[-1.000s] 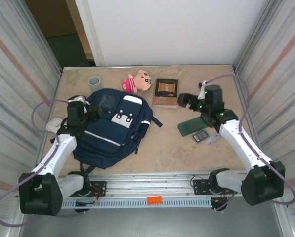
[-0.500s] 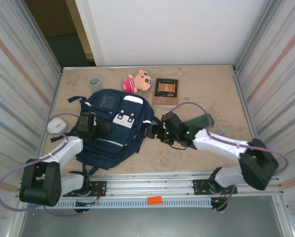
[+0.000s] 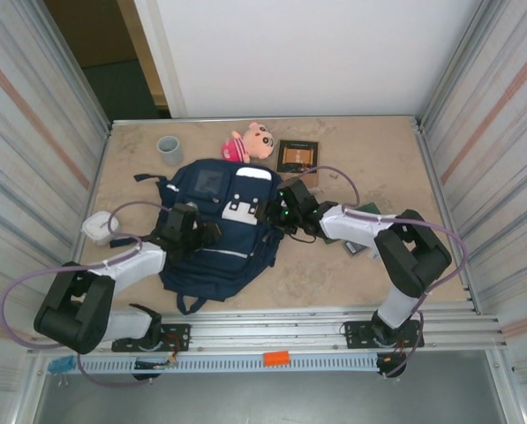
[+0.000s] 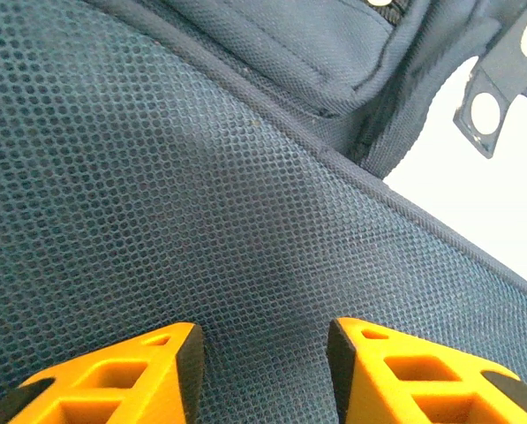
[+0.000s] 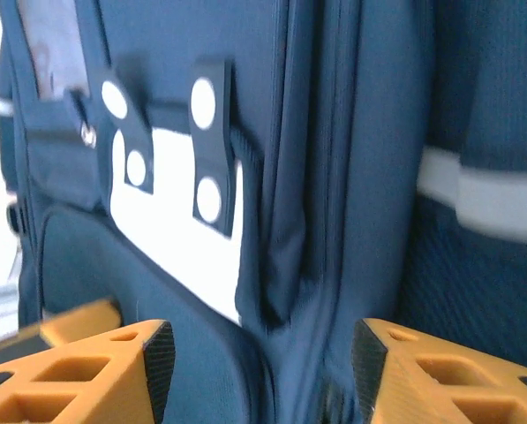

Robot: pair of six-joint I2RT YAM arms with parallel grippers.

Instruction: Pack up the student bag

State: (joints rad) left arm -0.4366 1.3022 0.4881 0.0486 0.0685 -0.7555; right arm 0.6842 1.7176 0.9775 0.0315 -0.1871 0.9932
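**Both arms at the student bag, fingers apart on its fabric**

The student bag (image 3: 237, 249) lies flat on the desk (image 3: 334, 283), left of centre, front side up, with its top towards the far edge and a dark strap loop trailing towards the arm bases. The left gripper (image 3: 201, 234) lies low on the bag's left half. From its wrist camera, its orange fingers (image 4: 131, 380) stand apart over a navy mesh panel (image 4: 201, 194), and no fold is caught between them. The right gripper (image 3: 274, 212) reaches in from the other side to the bag's right edge. Its fingers (image 5: 95, 371) are also apart, close against the fabric, with a zipped seam running up through the gap. Left of that seam sits the white buckle patch (image 5: 179, 247) and right of it a white reflective stripe (image 5: 484, 194). Beyond the bag's top, near the far edge, stand a grey cup (image 3: 169, 149), a pink plush doll (image 3: 248, 144) and a dark book (image 3: 297, 156). A small white object (image 3: 97, 228) rests by the left wall
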